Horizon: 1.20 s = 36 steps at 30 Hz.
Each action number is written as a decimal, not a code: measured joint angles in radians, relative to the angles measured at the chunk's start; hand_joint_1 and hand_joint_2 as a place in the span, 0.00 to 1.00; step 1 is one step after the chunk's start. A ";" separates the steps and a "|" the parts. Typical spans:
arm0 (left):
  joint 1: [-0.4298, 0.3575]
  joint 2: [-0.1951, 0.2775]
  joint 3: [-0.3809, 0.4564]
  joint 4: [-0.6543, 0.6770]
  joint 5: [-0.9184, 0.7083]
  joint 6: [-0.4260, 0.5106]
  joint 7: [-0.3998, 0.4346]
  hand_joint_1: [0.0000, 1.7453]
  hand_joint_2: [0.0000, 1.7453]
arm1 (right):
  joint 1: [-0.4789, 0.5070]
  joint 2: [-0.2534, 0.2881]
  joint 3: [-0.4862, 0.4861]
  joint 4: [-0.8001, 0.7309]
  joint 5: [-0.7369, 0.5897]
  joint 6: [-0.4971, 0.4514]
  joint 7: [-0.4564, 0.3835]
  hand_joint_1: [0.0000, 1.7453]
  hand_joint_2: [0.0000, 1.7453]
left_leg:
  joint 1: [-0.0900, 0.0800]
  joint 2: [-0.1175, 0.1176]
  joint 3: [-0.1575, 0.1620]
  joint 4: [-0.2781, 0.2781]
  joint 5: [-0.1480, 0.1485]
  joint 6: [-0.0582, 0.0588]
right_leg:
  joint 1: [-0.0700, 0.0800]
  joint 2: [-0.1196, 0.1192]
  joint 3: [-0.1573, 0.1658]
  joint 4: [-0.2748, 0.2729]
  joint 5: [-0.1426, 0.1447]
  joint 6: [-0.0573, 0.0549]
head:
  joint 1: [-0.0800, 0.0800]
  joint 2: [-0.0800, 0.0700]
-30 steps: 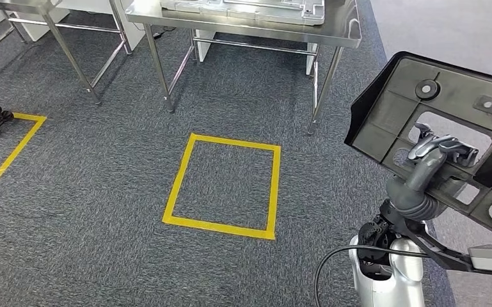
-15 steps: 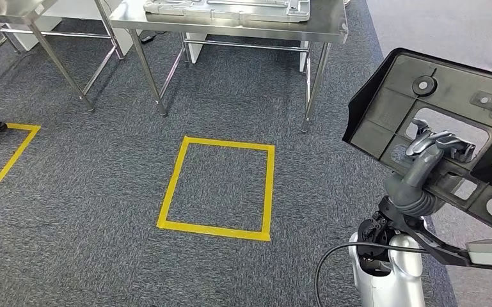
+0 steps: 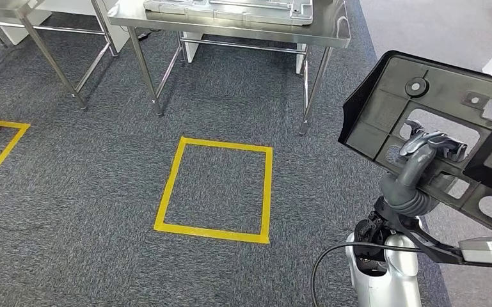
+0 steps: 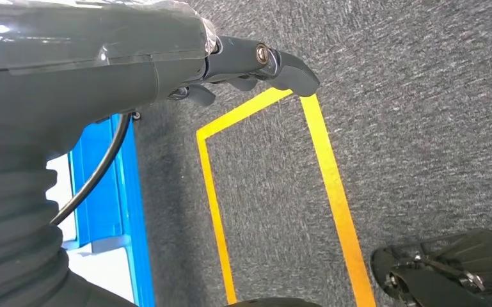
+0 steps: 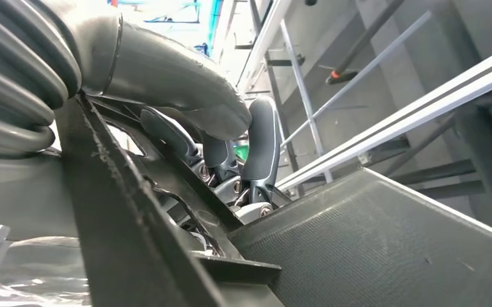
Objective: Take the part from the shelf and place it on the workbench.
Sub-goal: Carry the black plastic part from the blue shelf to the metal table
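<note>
Right hand (image 3: 430,148) grips the black plastic panel (image 3: 422,109) through one of its cut-outs, fingers (image 5: 261,144) curled over the inner edge. The panel is carried in the air above the grey carpet (image 3: 89,211), tilted, its long axis running from beside the hand's near-left down toward the far right. Left hand (image 4: 256,64): fingers curled inward, holding nothing, above yellow floor tape (image 4: 333,192). Steel workbench (image 3: 333,32) stands well ahead of the right hand.

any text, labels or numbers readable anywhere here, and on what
None can be read.
The black plastic part held by the right hand: moulded shapes, no legible marking.
The grey tray on the steel workbench: no legible text.
The yellow tape square on the carpet is a plain outline, no lettering.
</note>
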 joint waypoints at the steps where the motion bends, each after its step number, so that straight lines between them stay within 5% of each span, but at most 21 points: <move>1: 0.001 0.000 0.000 0.000 0.002 0.000 0.000 0.00 1.00 | 0.000 -0.001 0.000 0.002 0.000 -0.001 0.000 1.00 1.00 | 0.000 0.000 0.005 0.000 -0.004 -0.002 | 0.000 -0.001 0.003 -0.021 0.029 0.000 | 0.000 0.000; 4: 0.001 0.000 0.002 0.000 0.010 -0.002 -0.001 0.00 1.00 | -0.003 -0.003 0.000 0.005 0.000 -0.001 0.001 1.00 1.00 | -0.003 -0.002 0.026 0.002 -0.023 -0.012 | 0.001 -0.009 0.092 -0.224 0.141 -0.009 | 0.000 0.000; 6: 0.000 0.000 0.002 0.000 0.012 -0.003 -0.002 0.00 1.00 | -0.004 -0.003 0.001 0.007 0.000 -0.002 0.001 1.00 1.00 | -0.006 -0.002 0.030 0.004 -0.034 -0.023 | 0.006 -0.011 0.121 -0.288 0.151 -0.020 | 0.000 0.000; 10: -0.001 0.001 0.003 0.000 0.012 -0.004 -0.002 0.00 1.00 | -0.006 -0.006 0.002 0.008 0.000 -0.002 0.001 1.00 1.00 | -0.005 0.003 0.025 0.036 -0.064 -0.045 | 0.004 -0.004 0.136 -0.300 0.139 -0.045 | 0.000 0.000; 13: -0.001 0.002 0.004 0.000 0.016 -0.004 -0.002 0.00 1.00 | -0.005 -0.006 0.002 0.010 0.000 -0.002 0.002 1.00 1.00 | -0.002 0.003 -0.075 0.229 -0.143 -0.057 | 0.004 -0.005 0.153 -0.303 0.126 -0.059 | 0.000 0.000; 15: 0.001 0.003 0.006 0.000 0.019 -0.004 -0.002 0.00 1.00 | -0.003 -0.006 0.002 0.014 -0.001 -0.002 0.002 1.00 1.00 | -0.002 0.002 -0.139 0.317 -0.150 -0.059 | 0.005 -0.002 0.164 -0.302 0.116 -0.059 | 0.000 0.000; 17: 0.004 0.004 0.008 0.000 0.021 -0.005 -0.002 0.00 1.00 | -0.001 -0.006 0.002 0.016 -0.001 -0.002 0.002 1.00 1.00 | -0.002 0.002 -0.128 0.248 -0.075 -0.054 | 0.005 0.002 0.183 -0.302 0.103 -0.056 | 0.000 0.000; 19: 0.004 0.005 0.010 0.000 0.024 -0.006 -0.002 0.00 1.00 | -0.001 -0.006 0.002 0.017 -0.001 -0.002 0.002 1.00 1.00 | -0.005 0.001 -0.078 0.108 0.012 -0.043 | 0.007 0.004 0.200 -0.301 0.089 -0.050 | 0.000 0.000; 20: 0.004 0.005 0.011 0.000 0.025 -0.007 -0.002 0.00 1.00 | -0.001 -0.006 0.002 0.018 -0.002 -0.002 0.002 1.00 1.00 | -0.007 0.001 -0.061 0.061 0.030 -0.037 | 0.008 0.005 0.202 -0.300 0.084 -0.046 | 0.000 0.000; 25: 0.004 0.004 0.020 0.000 0.031 -0.008 -0.001 0.00 1.00 | 0.002 -0.008 0.002 0.020 -0.002 -0.002 0.002 1.00 1.00 | -0.007 -0.002 -0.029 0.008 0.021 -0.005 | 0.008 0.004 0.196 -0.269 0.080 -0.016 | 0.000 0.000; 27: 0.004 0.003 0.023 0.000 0.031 -0.008 -0.002 0.00 1.00 | 0.001 -0.010 0.002 0.020 -0.002 -0.002 0.002 1.00 1.00 | -0.004 -0.003 -0.015 0.001 0.016 0.003 | 0.004 0.001 0.149 -0.183 0.036 -0.010 | 0.000 0.000; 30: 0.005 0.003 0.026 0.000 0.033 -0.009 -0.002 0.00 1.00 | 0.007 -0.013 0.002 0.023 -0.002 -0.001 0.002 1.00 1.00 | -0.005 -0.003 -0.002 0.001 0.002 0.006 | 0.002 0.000 0.036 -0.017 -0.018 -0.003 | 0.000 0.000; 32: 0.007 0.003 0.027 0.000 0.034 -0.009 -0.003 0.00 1.00 | 0.009 -0.014 0.002 0.024 -0.002 -0.001 0.002 1.00 1.00 | -0.005 -0.003 0.015 0.001 -0.010 0.004 | 0.001 -0.002 0.029 -0.052 0.036 -0.002 | 0.000 0.000; 34: 0.008 0.003 0.027 0.000 0.033 -0.010 -0.003 0.00 1.00 | 0.010 -0.015 0.002 0.024 -0.002 -0.001 0.002 1.00 1.00 | -0.005 -0.003 0.037 0.001 -0.025 -0.002 | 0.002 -0.005 0.080 -0.187 0.124 -0.007 | 0.000 0.000; 36: 0.007 0.002 0.027 0.000 0.033 -0.010 -0.004 0.00 1.00 | 0.009 -0.015 0.002 0.025 -0.002 0.000 0.002 1.00 1.00 | -0.006 -0.002 0.047 -0.001 -0.038 -0.012 | 0.009 -0.009 0.116 -0.282 0.150 -0.017 | 0.000 0.000</move>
